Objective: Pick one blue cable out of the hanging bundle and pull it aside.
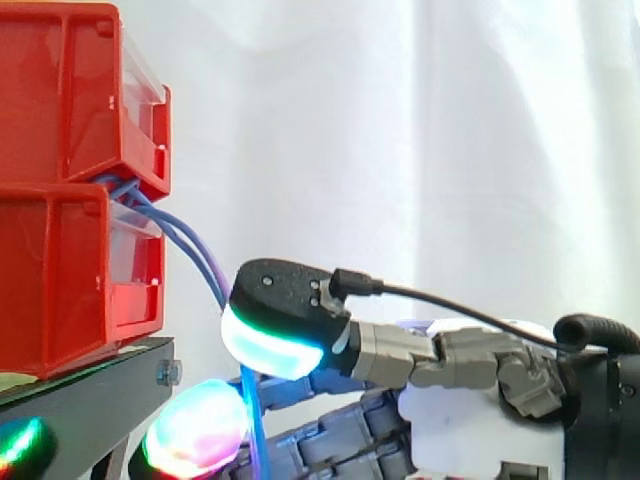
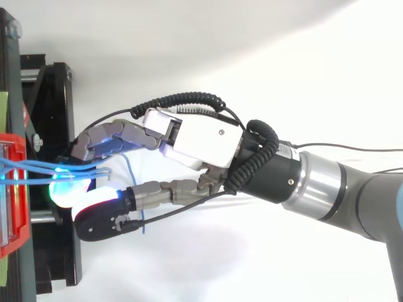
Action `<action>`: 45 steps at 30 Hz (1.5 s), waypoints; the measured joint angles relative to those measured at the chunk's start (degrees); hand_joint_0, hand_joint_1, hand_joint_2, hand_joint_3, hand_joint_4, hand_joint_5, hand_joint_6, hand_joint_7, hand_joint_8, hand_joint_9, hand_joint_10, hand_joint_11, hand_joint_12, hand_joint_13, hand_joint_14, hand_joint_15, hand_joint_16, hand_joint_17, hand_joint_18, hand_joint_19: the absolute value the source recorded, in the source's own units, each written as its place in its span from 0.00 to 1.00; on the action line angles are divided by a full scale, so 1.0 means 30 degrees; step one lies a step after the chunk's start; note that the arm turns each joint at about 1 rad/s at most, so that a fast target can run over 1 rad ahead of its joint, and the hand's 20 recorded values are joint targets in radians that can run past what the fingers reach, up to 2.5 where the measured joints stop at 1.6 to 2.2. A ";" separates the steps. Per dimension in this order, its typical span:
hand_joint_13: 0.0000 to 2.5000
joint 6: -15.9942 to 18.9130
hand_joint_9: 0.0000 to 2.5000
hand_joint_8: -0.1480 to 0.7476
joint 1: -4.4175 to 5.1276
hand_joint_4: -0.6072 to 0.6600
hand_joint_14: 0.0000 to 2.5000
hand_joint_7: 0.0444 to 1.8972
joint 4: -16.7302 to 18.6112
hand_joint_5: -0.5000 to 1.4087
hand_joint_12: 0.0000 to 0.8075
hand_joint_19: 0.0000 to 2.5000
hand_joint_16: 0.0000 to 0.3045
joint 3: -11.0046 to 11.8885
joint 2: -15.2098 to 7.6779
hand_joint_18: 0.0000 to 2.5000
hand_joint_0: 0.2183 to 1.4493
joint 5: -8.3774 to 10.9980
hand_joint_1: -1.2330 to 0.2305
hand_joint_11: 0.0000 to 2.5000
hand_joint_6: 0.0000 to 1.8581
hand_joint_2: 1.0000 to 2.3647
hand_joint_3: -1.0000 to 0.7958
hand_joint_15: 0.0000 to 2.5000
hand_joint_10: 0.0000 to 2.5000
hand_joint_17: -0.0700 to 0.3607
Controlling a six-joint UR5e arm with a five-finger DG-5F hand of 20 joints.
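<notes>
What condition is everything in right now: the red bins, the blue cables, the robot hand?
Red bins: stacked one on the other, on the black stand.
Blue cables: hanging in a bundle from between the bins, drooping past the robot hand.
Robot hand: positioned at the cables; whether it grips one is unclear.

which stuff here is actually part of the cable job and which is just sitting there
Job: blue cables hanging in a bundle; hand reaching in at the bundle.
Just there: red bins, black stand, white curtain.
</notes>
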 measured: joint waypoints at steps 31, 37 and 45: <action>0.25 -0.0113 0.28 0.50 0.0012 0.62 0.01 0.37 -0.2600 0.17 0.43 0.16 0.19 0.0010 0.1750 0.20 0.25 -0.0004 0.57 0.15 0.48 0.00 0.31 0.15 0.01 0.46; 0.25 -0.0397 0.28 0.49 -0.0083 0.61 0.01 0.39 -0.3707 0.18 0.42 0.15 0.18 0.0007 0.2497 0.20 0.28 0.0005 0.53 0.15 0.47 0.01 0.34 0.15 0.00 0.45; 0.25 -0.0467 0.29 0.49 -0.0235 0.60 0.01 0.39 -0.4588 0.18 0.43 0.16 0.18 0.0001 0.3027 0.20 0.29 0.0022 0.47 0.15 0.48 0.01 0.38 0.15 0.01 0.45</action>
